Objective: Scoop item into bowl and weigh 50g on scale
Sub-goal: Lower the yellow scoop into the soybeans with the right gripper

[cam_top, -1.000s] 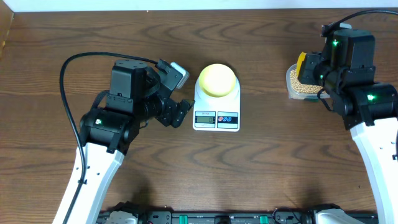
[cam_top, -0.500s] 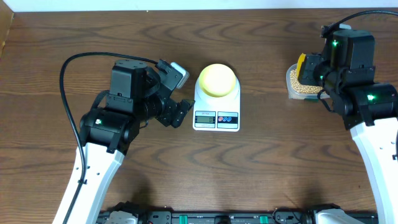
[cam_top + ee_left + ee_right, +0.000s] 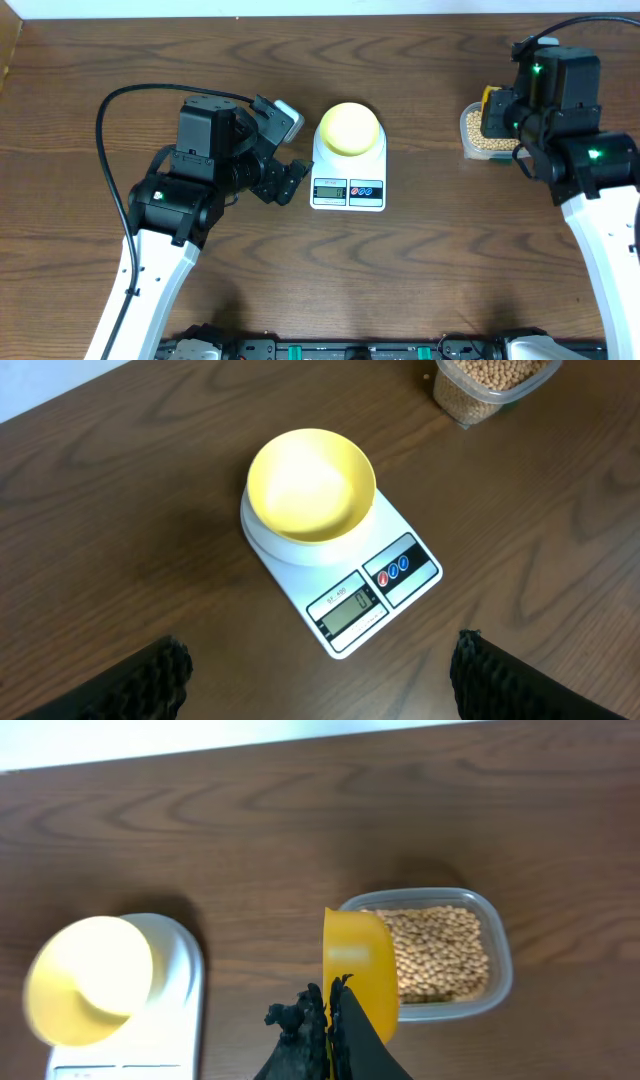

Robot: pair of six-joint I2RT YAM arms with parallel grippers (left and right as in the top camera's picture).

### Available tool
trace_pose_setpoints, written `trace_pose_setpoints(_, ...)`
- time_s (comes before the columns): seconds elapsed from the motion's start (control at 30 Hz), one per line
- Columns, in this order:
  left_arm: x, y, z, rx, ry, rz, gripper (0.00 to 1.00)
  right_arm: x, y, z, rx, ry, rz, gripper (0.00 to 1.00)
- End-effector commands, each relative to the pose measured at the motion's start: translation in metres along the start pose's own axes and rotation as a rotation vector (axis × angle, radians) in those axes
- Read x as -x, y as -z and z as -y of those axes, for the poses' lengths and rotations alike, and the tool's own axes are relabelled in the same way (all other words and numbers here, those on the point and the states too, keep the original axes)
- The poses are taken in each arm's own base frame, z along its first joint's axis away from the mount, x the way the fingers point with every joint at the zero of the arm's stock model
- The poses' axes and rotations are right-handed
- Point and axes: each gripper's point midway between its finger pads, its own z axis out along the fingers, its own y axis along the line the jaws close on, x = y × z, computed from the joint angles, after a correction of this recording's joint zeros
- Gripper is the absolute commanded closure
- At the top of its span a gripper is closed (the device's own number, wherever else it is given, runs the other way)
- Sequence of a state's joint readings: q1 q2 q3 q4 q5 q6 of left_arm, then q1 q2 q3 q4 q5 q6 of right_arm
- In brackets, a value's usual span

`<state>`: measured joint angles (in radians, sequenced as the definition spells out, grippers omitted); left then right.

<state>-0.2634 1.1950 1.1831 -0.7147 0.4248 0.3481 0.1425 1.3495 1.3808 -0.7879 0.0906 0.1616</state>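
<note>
The pale yellow bowl [image 3: 349, 127] [image 3: 311, 485] [image 3: 88, 980] stands empty on the white scale [image 3: 348, 190] [image 3: 372, 588] [image 3: 175, 1020] at the table's middle. The tan beans [image 3: 481, 142] [image 3: 440, 952] fill a clear tub [image 3: 500, 970] at the right. My right gripper [image 3: 331, 1010] is shut on the handle of a bright yellow scoop [image 3: 360, 965] [image 3: 487, 103]. The scoop hangs over the tub's left end, and no beans show on it. My left gripper [image 3: 320, 695] [image 3: 292, 148] is open with nothing in it, just left of the scale.
The tub [image 3: 490, 385] also shows at the top right of the left wrist view. A black cable [image 3: 105, 120] loops behind the left arm. Bare wood lies in front of the scale and between scale and tub.
The right wrist and scoop have shifted very slightly over the tub. The left arm, bowl and scale have not moved.
</note>
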Motion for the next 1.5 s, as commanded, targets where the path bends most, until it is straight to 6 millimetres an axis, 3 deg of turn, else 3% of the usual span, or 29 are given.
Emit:
trace_pose_setpoints(0.0, -0.006, -0.003, 0.002, -0.021, 0.004, -0.013, 0.15, 0.000, -0.016, 0.014, -0.084, 0.030, -0.022, 0.99)
trace_pose_setpoints(0.27, -0.006, -0.003, 0.002, -0.021, 0.004, -0.013, 0.14, -0.009, -0.047, 0.018, -0.104, 0.029, -0.081, 0.99)
trace_pose_setpoints(0.8, -0.006, -0.003, 0.002, -0.021, 0.004, -0.013, 0.15, -0.018, -0.077, 0.080, -0.216, -0.083, -0.137, 0.99)
trace_pose_setpoints(1.03, -0.006, -0.003, 0.002, -0.021, 0.004, -0.013, 0.14, -0.029, -0.095, 0.091, -0.236, -0.098, -0.181, 0.99)
trace_pose_setpoints(1.47, -0.006, -0.003, 0.002, -0.021, 0.004, -0.013, 0.15, -0.039, -0.110, 0.096, -0.244, -0.101, -0.215, 0.99)
